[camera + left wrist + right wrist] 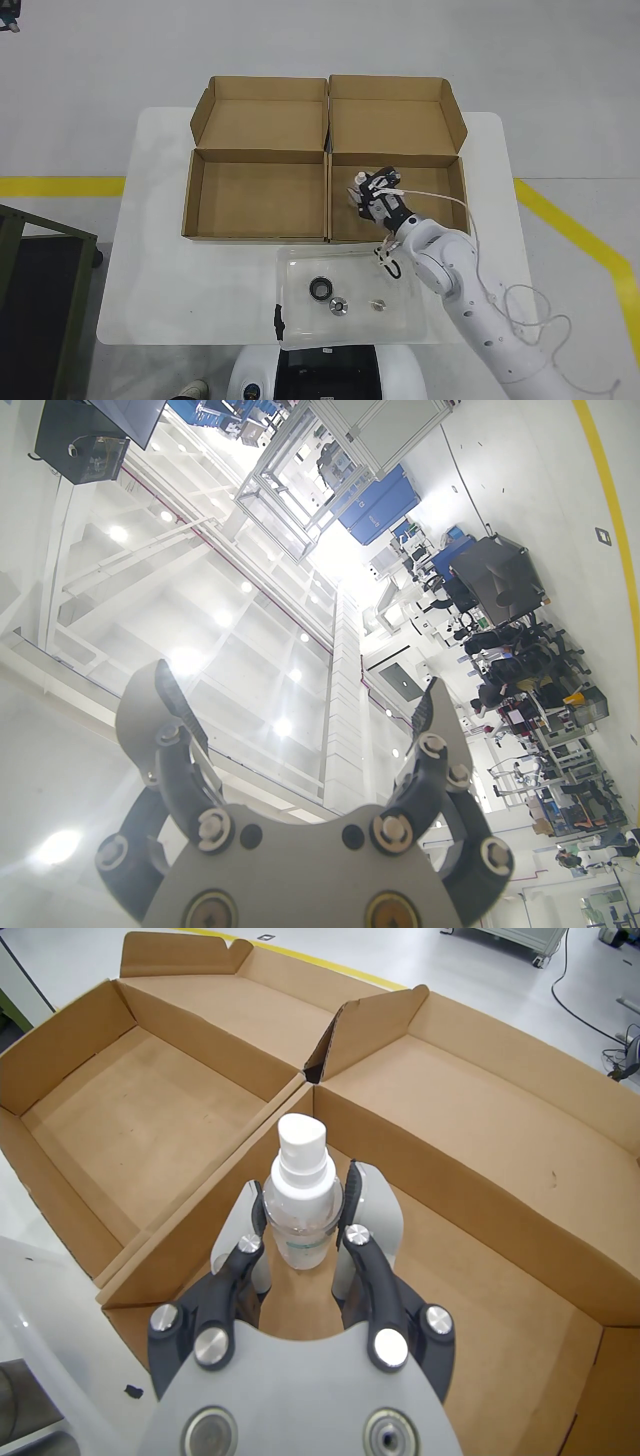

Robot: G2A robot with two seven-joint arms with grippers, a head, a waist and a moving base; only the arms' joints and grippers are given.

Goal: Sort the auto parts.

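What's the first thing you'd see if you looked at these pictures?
The right claw pinches a little clear spray bottle with a white top, over one open cardboard box. A second box sits open beside it. A clear tray nearer the robot holds a few small round parts.

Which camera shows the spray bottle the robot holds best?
The right wrist view: the spray bottle is close up in the right hand, white pump top and clear body plain. The top view shows a white speck. The left wrist view faces the ceiling.
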